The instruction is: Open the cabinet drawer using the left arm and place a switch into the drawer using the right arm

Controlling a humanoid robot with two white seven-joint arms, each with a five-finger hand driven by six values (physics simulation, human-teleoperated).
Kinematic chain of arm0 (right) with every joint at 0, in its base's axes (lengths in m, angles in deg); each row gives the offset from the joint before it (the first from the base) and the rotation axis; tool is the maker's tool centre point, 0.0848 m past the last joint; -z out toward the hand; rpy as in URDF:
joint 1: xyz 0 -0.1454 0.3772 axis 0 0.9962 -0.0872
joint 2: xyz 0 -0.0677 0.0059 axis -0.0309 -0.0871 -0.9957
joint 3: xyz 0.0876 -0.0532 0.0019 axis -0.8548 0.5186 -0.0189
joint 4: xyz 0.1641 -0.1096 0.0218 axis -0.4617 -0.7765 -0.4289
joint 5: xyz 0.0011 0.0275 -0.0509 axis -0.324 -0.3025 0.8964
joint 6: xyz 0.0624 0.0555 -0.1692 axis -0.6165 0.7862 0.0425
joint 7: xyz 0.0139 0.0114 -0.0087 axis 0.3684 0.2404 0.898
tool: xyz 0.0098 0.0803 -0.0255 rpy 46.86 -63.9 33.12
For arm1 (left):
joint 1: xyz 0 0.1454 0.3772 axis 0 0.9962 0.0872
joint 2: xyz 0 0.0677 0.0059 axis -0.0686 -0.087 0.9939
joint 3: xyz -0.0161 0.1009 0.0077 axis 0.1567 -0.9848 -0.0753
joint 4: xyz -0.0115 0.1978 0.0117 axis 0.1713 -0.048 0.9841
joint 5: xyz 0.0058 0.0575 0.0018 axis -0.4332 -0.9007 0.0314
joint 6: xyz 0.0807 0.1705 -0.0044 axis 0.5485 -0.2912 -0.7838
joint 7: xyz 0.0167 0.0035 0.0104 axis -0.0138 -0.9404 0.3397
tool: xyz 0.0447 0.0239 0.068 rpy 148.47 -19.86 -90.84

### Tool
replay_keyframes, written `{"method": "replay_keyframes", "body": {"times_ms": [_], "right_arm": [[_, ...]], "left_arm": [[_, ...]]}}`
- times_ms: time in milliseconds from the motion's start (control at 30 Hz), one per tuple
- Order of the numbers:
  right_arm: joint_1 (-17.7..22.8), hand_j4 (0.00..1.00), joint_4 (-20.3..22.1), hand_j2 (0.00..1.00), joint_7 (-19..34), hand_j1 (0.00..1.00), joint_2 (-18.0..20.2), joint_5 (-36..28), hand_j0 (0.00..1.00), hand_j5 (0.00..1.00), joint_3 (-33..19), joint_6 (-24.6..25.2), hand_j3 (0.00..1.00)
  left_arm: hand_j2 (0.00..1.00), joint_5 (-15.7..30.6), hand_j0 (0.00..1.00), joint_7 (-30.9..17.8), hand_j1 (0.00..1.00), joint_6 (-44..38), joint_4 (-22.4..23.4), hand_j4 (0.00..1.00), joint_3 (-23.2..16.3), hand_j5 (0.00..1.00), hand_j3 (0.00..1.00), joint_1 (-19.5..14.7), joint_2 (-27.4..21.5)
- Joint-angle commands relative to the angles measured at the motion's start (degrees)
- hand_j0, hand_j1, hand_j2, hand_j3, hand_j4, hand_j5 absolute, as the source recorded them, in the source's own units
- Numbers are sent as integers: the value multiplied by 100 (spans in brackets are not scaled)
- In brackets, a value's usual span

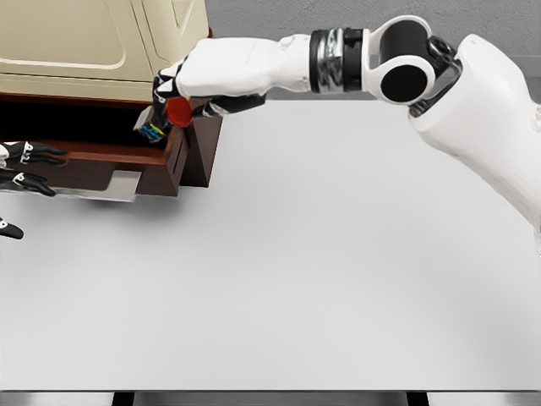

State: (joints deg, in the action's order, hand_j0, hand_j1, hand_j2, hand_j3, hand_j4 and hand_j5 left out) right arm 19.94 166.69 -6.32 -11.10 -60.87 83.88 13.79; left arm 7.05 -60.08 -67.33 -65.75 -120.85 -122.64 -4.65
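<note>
At the far left edge of the frame, the left hand [21, 182] shows only as a few dark, spread fingertips holding nothing, just beside the front of the pulled-out drawer; I judge it has let go of the front because the opening step is done. Right of it, the dark brown wooden drawer [101, 162] stands out from the cream-panelled cabinet [84, 42] that fills the upper left of the frame, with a pale grey handle plate [118, 186] on its front. Over the drawer's right end, the right hand [182, 95] reaches in from the upper right, fingers curled around a small switch with a round red button [178, 111] and a grey body marked in blue and yellow. The switch hangs above the drawer's right corner, not yet resting inside, so the placing step looks close to release. Held this way, with the button toward the camera, it should drop clear of the drawer wall. To the right, the white arm stretches across the pale grey tabletop [338, 271], which spreads over the lower frame.
</note>
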Motion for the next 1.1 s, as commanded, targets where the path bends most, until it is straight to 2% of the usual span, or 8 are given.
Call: {"method": "replay_keyframes", "body": {"times_ms": [0, 167, 800, 1067], "right_arm": [[0, 47, -122, 47, 0, 47, -104, -21, 47, 47, 24, 20, 47], [-53, 47, -210, 47, 0, 47, -227, -21, 47, 47, 68, 99, 47], [-334, 47, -1177, 47, 0, 47, -843, 23, 47, 47, 323, 90, 47], [-387, 51, -1493, 51, 0, 51, -1062, 172, 51, 51, 402, 125, 51]], "left_arm": [[100, -407, 100, 16, 100, -40, -9, 100, -194, 100, 100, 457, 28], [100, -407, 100, 16, 100, -32, -9, 100, -194, 100, 100, 475, 28], [100, -407, 100, 16, 100, -32, -9, 100, -194, 100, 100, 475, 28], [100, -407, 100, 16, 100, -32, -9, 100, -194, 100, 100, 475, 36]]}}
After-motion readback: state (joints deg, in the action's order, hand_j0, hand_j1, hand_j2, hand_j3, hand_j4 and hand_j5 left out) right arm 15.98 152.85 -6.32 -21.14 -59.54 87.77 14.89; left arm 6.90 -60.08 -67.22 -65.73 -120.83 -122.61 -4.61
